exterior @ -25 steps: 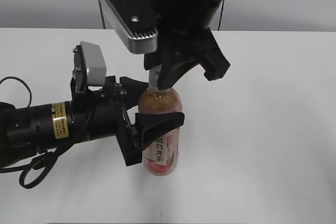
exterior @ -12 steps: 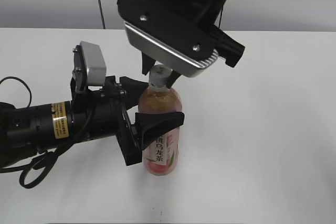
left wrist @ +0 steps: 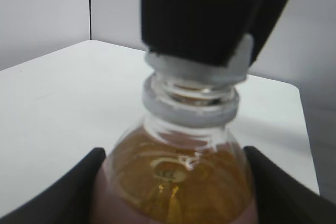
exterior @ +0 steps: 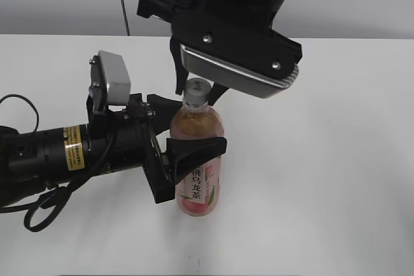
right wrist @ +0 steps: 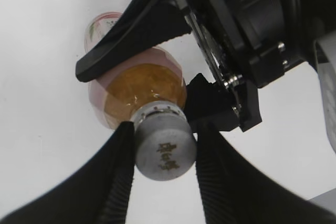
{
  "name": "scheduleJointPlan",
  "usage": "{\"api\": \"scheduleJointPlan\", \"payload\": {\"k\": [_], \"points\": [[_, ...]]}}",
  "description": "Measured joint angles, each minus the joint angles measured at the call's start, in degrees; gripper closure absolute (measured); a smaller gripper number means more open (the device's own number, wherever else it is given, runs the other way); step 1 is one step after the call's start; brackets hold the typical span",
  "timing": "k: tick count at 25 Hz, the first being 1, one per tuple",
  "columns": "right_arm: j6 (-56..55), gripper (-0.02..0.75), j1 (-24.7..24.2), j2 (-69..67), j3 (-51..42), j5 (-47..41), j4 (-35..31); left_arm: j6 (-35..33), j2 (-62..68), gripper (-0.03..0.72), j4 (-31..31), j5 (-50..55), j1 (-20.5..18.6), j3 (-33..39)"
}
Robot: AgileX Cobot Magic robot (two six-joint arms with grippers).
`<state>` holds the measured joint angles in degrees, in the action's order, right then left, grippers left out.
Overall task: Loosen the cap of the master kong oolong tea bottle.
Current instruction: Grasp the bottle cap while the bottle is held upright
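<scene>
The master kong oolong tea bottle [exterior: 199, 182] stands upright on the white table, with amber tea and a pink-and-white label. My left gripper [exterior: 184, 128] comes in from the left and is shut on the bottle's shoulder; its black fingers flank the bottle [left wrist: 173, 169] in the left wrist view. My right gripper [exterior: 198, 92] comes down from above. Its two black fingers press both sides of the white cap [exterior: 196, 86]. In the right wrist view the cap [right wrist: 165, 153] with its dark printed mark sits between the right fingers [right wrist: 164, 157], above the bottle [right wrist: 139, 85].
The white table [exterior: 323, 179] stretches to the right and front of the bottle. The left arm's body and a black cable [exterior: 29, 214] lie at the left. A grey wall stands behind the table.
My right gripper has turned around the cap, its wrist and camera plate swinging round to the right. The bottle and the left gripper have stayed in place.
</scene>
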<state>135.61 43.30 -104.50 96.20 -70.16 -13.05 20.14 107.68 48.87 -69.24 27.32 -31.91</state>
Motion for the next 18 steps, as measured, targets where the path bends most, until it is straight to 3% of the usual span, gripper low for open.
{"api": "scheduleJointPlan", "payload": {"k": [18], "points": [[14.47,0.465,0.00,0.00,0.00,0.00,-0.04,0.05,0.00,0.223,0.00,0.00,0.00,0.00]]}}
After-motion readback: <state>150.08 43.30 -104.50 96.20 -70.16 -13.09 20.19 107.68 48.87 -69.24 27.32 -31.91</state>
